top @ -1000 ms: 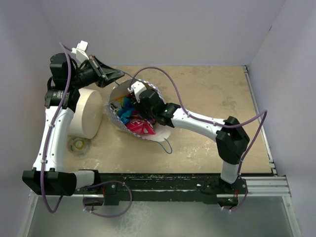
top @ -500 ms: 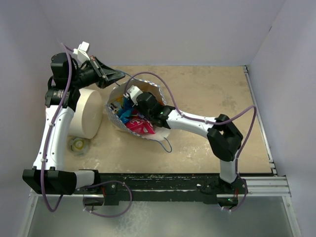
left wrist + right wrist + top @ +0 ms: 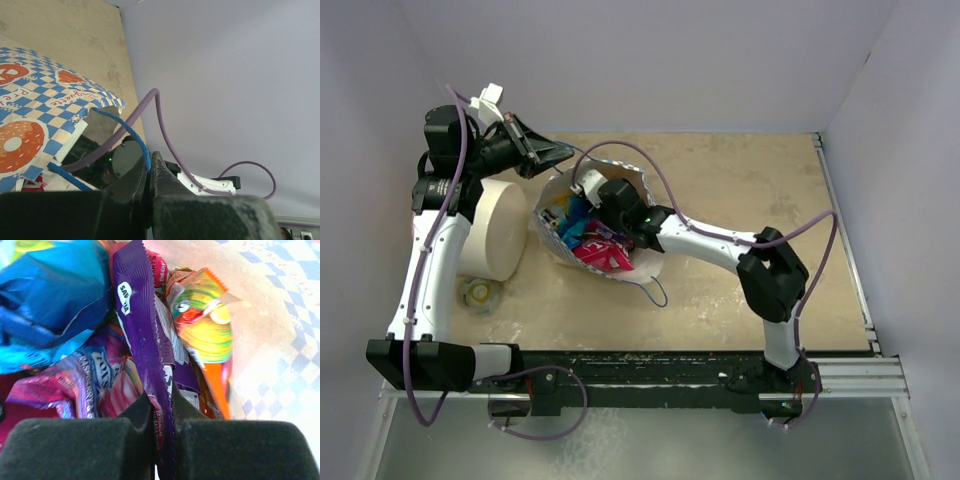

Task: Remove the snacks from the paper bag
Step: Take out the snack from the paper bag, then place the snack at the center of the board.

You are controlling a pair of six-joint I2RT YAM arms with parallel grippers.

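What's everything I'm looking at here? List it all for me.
paper bag: one, blue-and-white checkered, mid-table, mouth open
snacks: several, inside the bag; purple packet, blue packet, magenta packet, orange-green packet seen
cylinder: one, white, left of the bag
small round object: one, yellowish, nearer than the cylinder
table: one, tan
left gripper: one, black, shut on the bag's blue cord handle
right gripper: one, black, inside the bag, shut on the purple packet

The snacks (image 3: 145, 315) are glossy crinkled foil, the paper bag (image 3: 45, 105) matt (its handle (image 3: 131, 134) cord).

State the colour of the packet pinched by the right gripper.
Purple packet, clearest in the right wrist view.
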